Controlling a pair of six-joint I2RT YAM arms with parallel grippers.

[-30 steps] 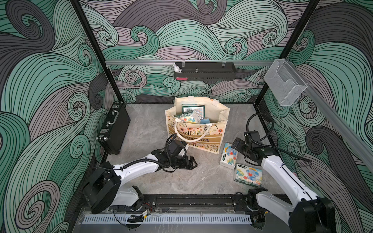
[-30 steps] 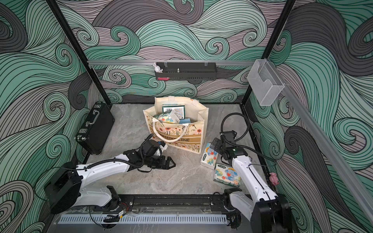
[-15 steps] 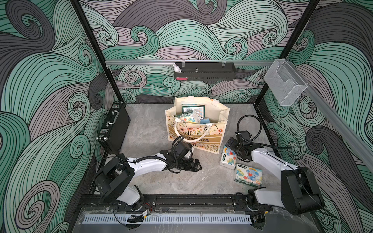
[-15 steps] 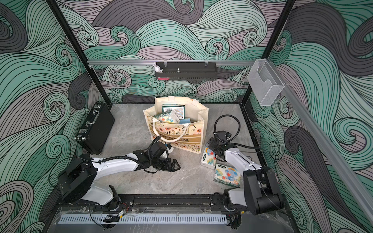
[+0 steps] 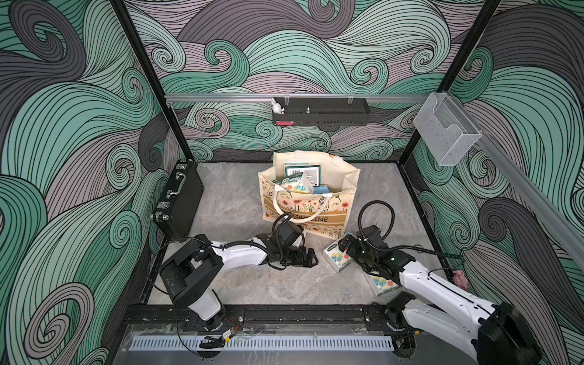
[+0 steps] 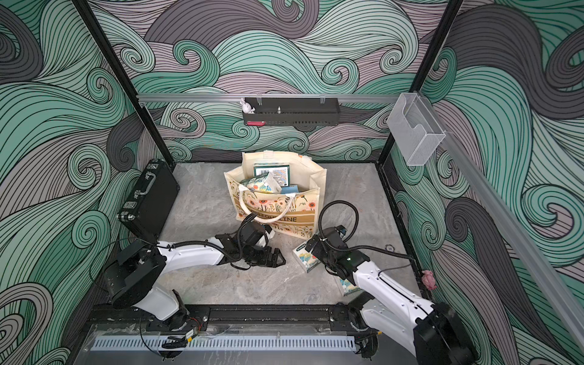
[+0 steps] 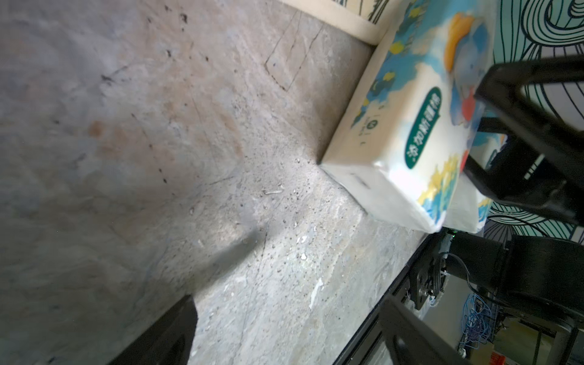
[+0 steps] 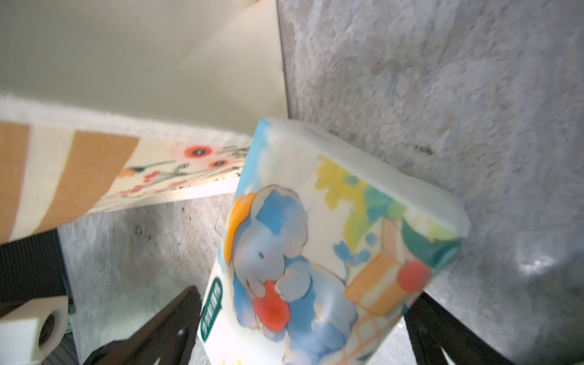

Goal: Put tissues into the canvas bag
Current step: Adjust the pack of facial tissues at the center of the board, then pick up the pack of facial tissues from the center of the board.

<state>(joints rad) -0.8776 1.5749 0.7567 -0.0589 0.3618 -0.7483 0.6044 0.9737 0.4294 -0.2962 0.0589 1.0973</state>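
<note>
I see the canvas bag [image 5: 328, 202] upright mid-counter, toward the far side, w/ several tissue packs [image 5: 297, 183] inside. A cartoon pack [image 5: 336, 260] sits on the counter [image 5: 252, 284] just beside the bag's near-right corner. The R gripper [image 5: 345, 249] straddles it, jaws spread wide, not clamped. A second pack [image 5: 384, 284] lies nearer, partly under the R arm. The L gripper [image 5: 311, 256] is low over the counter, left of the cartoon pack, jaws wide, empty.

Glossy white shells with small dark screws cover the left arm [image 5: 240, 252] and right arm [image 5: 442, 287]; joint housings, left gripper [image 5: 314, 257], right gripper [image 5: 344, 252] and looping cables [image 5: 376, 202] are black.
</note>
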